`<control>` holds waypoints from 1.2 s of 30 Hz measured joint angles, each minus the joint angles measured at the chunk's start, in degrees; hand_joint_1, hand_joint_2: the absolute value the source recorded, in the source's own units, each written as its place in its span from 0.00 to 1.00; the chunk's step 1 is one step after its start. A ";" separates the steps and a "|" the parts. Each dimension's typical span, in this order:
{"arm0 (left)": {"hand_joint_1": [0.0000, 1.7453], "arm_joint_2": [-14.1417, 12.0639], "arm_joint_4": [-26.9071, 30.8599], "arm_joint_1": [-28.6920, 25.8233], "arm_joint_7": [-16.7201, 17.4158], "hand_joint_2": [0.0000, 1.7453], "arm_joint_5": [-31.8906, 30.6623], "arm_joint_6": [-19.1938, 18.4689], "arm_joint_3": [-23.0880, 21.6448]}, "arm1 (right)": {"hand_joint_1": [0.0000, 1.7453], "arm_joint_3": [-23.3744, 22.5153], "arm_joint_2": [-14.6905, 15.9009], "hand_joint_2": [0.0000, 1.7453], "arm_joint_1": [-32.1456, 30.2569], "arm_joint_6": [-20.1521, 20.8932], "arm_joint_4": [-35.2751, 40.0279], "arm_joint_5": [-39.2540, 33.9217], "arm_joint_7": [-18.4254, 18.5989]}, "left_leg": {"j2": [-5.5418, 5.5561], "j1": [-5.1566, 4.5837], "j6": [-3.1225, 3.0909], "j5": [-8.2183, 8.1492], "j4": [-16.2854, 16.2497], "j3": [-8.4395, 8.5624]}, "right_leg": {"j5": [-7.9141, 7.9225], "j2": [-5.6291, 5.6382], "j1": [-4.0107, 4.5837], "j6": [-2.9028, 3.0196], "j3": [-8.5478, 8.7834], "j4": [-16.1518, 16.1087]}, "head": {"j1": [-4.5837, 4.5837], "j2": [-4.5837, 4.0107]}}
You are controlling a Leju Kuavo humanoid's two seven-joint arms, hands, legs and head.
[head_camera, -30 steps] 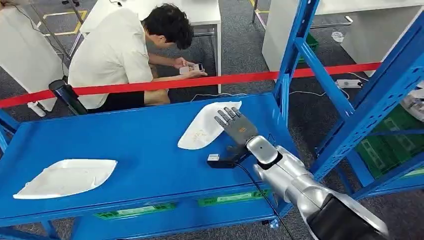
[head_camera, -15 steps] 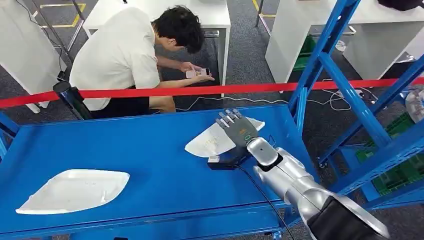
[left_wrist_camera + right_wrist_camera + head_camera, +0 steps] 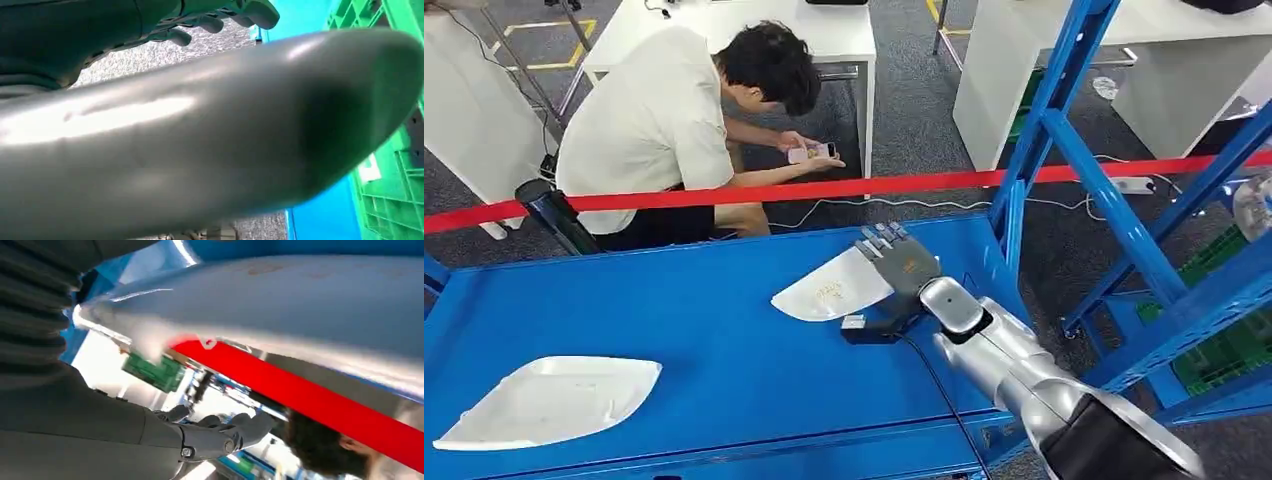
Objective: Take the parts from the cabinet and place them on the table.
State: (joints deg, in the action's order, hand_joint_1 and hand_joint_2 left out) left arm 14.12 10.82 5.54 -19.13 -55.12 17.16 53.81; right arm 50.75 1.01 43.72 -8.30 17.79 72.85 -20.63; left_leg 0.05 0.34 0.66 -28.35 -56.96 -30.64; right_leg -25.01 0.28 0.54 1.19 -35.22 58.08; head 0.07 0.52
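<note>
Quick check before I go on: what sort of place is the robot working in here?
Probably a workshop or lab test area set up like a stockroom: blue steel shelving, green crates on a lower rack, a red barrier tape, white tables on grey carpet, and a person crouching behind.

Grey carpet floor (image 3: pixel 904 110); white desks (image 3: pixel 844 25) behind a red barrier tape (image 3: pixel 824 188); blue rack uprights (image 3: pixel 1064 80) at right.
</note>
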 joint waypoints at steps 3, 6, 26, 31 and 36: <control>0.00 0.02 0.00 0.02 0.07 0.00 -0.15 -0.02 0.00 | 0.00 0.00 -0.68 1.00 -1.41 -4.80 0.02 -0.94 -3.88 | 0.00 0.00 0.35 -0.13 0.21 -0.04 | -0.24 -0.02 0.00 0.27 0.24 0.00 | 0.02 0.00; 0.00 0.37 0.00 0.15 -0.11 0.00 -0.28 -0.02 0.00 | 0.00 0.00 -2.20 1.00 -3.68 -11.56 0.48 -1.57 -6.90 | -0.02 0.04 0.54 -0.13 0.23 0.01 | -0.26 -0.01 0.03 0.29 0.28 0.01 | 0.02 0.00; 0.00 0.42 0.00 0.50 -4.44 1.00 -0.74 -2.58 0.00 | 1.00 0.00 -4.28 1.00 -6.01 -2.13 0.87 -5.25 -7.46 | 0.00 -0.16 0.51 -0.14 0.11 0.39 | -0.23 -0.01 -0.30 0.20 0.28 -0.01 | 0.02 0.00; 0.00 0.42 0.00 0.50 -4.55 1.00 -0.81 -2.58 0.00 | 1.00 0.00 -4.24 1.00 -6.00 -2.08 0.87 -5.31 -7.46 | 0.00 -0.16 0.50 -0.14 0.11 0.39 | -0.23 -0.01 -0.30 0.20 0.28 -0.01 | 0.04 0.00; 0.00 0.24 0.07 0.56 -5.98 1.00 -1.37 -2.97 -0.07 | 1.00 -0.02 -3.91 1.00 -5.65 -1.32 0.87 -5.81 -6.83 | 0.02 -0.16 0.48 -0.16 0.11 0.39 | -0.28 -0.01 -0.30 0.14 0.29 -0.01 | 0.02 0.00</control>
State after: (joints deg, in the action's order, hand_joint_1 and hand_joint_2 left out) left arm 14.36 10.88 6.10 -25.11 -56.50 14.19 53.75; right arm 50.73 -2.91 38.06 -9.62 18.67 67.04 -27.45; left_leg 0.06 0.17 1.14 -28.51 -56.85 -30.24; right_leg -25.29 0.27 0.23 1.33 -34.94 58.06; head 0.09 0.52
